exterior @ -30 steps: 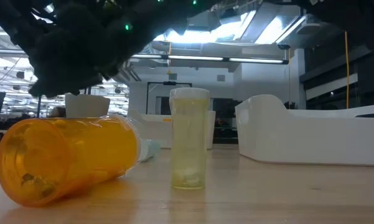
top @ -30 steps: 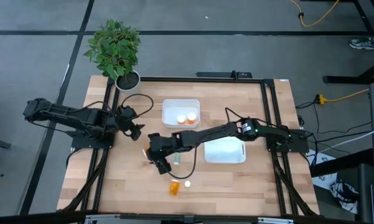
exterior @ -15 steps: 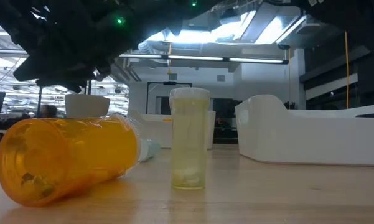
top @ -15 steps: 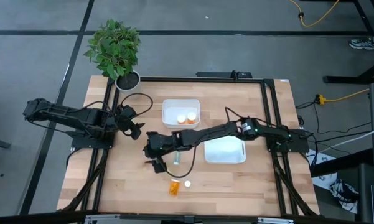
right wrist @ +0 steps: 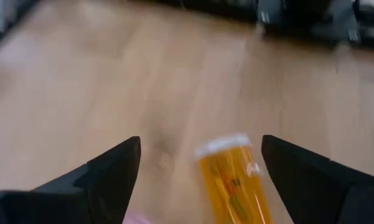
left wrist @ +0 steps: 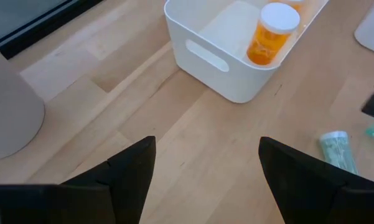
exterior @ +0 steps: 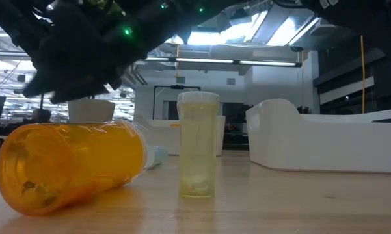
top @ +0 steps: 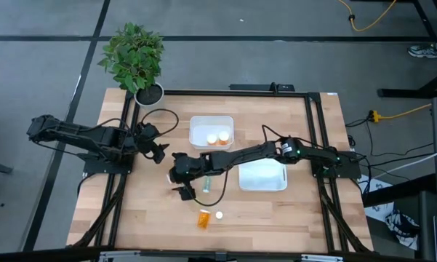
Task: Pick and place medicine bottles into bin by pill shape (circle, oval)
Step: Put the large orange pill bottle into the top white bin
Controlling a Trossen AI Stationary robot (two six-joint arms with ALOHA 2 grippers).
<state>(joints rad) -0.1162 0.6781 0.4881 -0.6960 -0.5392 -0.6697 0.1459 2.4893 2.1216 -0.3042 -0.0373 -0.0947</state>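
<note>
An orange bottle [top: 203, 219] lies on its side near the table's front; it also shows in the low view [exterior: 71, 162]. A pale yellow bottle [top: 219, 215] stands upright beside it [exterior: 197, 146]. A pale green bottle [top: 206, 183] lies on the table mid-way [left wrist: 336, 151]. My right gripper [top: 182, 189] is open and empty, hovering left of the green bottle; its wrist view [right wrist: 199, 180] shows a lying orange bottle with a white cap [right wrist: 230, 177] ahead of the fingers. My left gripper [top: 160, 153] is open and empty [left wrist: 205, 180] at the table's left.
A white bin [top: 211, 131] at the far middle holds two orange bottles with white caps [left wrist: 271, 34]. A second white bin [top: 262, 176] sits to the right [exterior: 325, 140]. A potted plant [top: 134, 62] stands at the far left corner. Bare wood lies at the near left.
My right gripper has shifted a little toward the table's left edge, staying open above the table. The bottles have kept still.
</note>
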